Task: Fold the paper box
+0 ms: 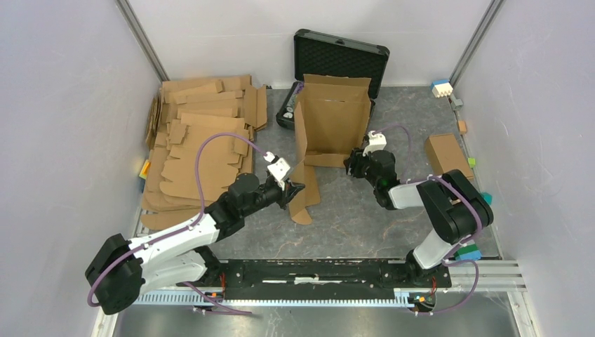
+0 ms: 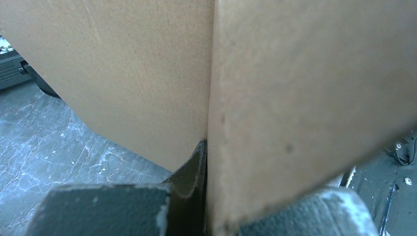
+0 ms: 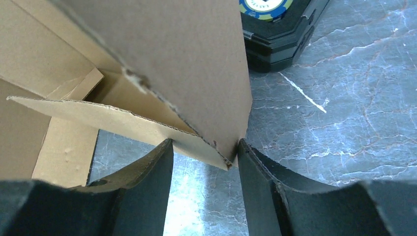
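The paper box [image 1: 330, 119], a brown cardboard die-cut sheet, stands half-folded at the table's middle with its back panel raised in front of the black case [image 1: 342, 53]. My left gripper [image 1: 295, 189] is shut on the long flap hanging at the box's front left. In the left wrist view the cardboard [image 2: 305, 88] fills the frame and the gripper [image 2: 206, 147] pinches its edge. My right gripper [image 1: 354, 163] is open at the box's front right corner. In the right wrist view that corner [image 3: 216, 98] sits between the gripper's [image 3: 204, 147] spread fingers, touching the right finger [image 3: 255, 172].
A stack of flat cardboard sheets [image 1: 203, 140] covers the left side. A smaller brown cardboard box [image 1: 447, 154] lies at the right, with small coloured blocks [image 1: 441, 88] along the right edge. The case [image 3: 280, 34] holds a poker chip [image 3: 260, 7]. Grey walls enclose the table.
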Available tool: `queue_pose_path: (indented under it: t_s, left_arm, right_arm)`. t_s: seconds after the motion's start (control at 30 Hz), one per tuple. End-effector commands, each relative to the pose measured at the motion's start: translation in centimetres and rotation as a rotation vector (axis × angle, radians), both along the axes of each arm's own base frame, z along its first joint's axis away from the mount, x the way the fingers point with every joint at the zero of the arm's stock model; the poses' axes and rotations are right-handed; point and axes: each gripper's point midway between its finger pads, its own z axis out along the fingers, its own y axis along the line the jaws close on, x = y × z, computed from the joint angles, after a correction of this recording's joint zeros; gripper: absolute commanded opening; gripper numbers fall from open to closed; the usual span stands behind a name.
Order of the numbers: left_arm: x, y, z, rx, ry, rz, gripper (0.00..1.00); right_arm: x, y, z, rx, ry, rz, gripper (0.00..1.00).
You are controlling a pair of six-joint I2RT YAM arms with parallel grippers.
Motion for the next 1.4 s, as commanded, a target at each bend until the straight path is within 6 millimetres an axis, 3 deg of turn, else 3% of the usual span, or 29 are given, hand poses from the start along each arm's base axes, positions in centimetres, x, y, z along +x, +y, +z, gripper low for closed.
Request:
queue_pose_path:
  t_s: [0.0,0.37,0.57,0.77,0.9,1.07,1.27,1.37]
  left_arm:
    - [-0.6,-0.5,0.1,-0.028,0.047,-0.022,0.09]
    - [-1.1,-0.1,0.5,-0.047,0.055,-0.023,0.09]
    - [-1.2,0.4,0.4,-0.045,0.074,0.002,0.09]
    - [-1.2,0.8,-0.4,-0.031,0.098,0.023,0.09]
    - [-1.2,0.7,-0.5,-0.028,0.101,0.023,0.09]
    - [-1.1,0.7,-0.4,-0.032,0.101,0.025,0.09]
    - [-1.0,0.7,-0.2,-0.037,0.096,0.025,0.09]
    - [-1.0,0.7,-0.3,-0.035,0.098,0.027,0.09]
  right_arm:
    - [1.8,-0.7,1.3,0.047,-0.054,-0.116,0.56]
    - [3.3,-1.2,1.3,0.018,-0.052,-0.225,0.69]
    - [4.0,-0.8,0.9,0.012,-0.045,-0.230,0.69]
    - [4.2,0.2,0.6,-0.018,-0.034,-0.187,0.80]
    - [3.3,1.4,1.7,0.004,-0.076,-0.118,0.86]
    - [2.4,1.0,2.7,-0.014,-0.102,-0.105,0.98]
    - [1.9,-0.2,2.8,-0.059,-0.106,-0.123,0.98]
    - [2.0,0.7,2.6,-0.047,-0.094,-0.067,0.98]
